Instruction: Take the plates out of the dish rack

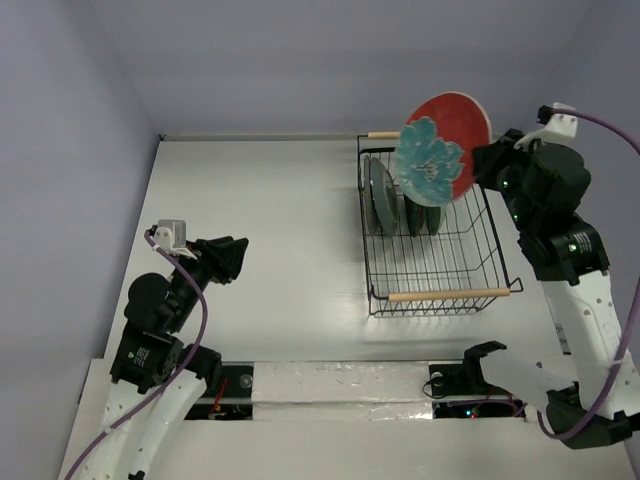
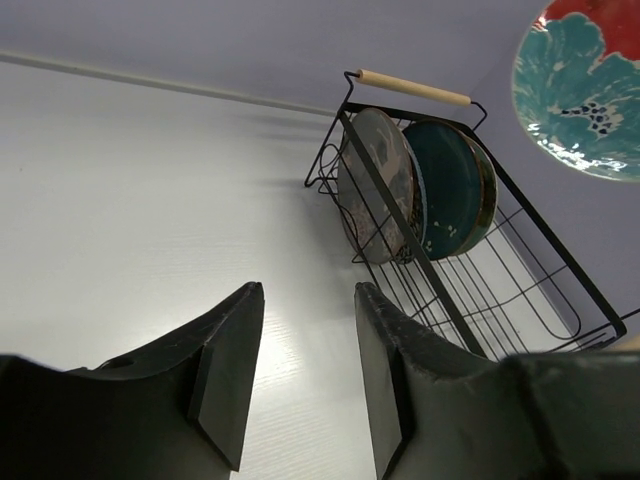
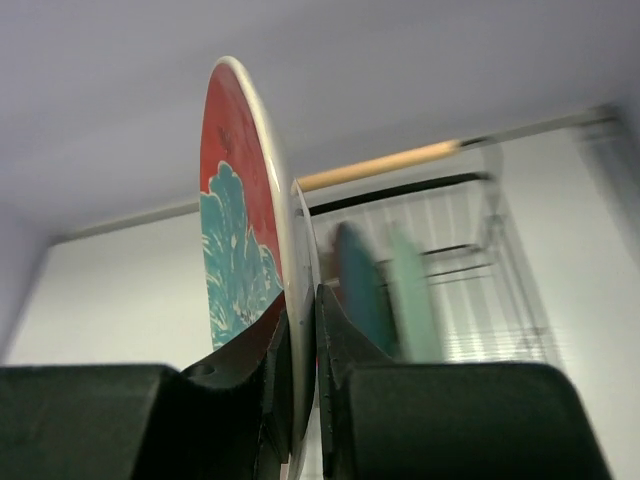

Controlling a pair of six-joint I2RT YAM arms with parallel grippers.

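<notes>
Your right gripper (image 3: 300, 312) pinches the thin rim of the round, glossy red plate (image 1: 442, 148) with its teal flower, upright above the black wire rack (image 1: 448, 295). Other dark plates (image 2: 380, 180) stand on edge by its far wooden handle. Your left gripper (image 2: 308, 300) hangs spread, holding nothing, over the smooth white table (image 1: 280, 200).

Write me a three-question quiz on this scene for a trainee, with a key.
1. True or false: the left end effector holds a plate.
2. Relative to the dish rack, the red flowered plate is: A) slotted inside it; B) lifted above it; C) wedged beneath it.
3. Fill in: the right end effector grips that plate by its ____.
Key: 1 false; 2 B; 3 rim.
</notes>
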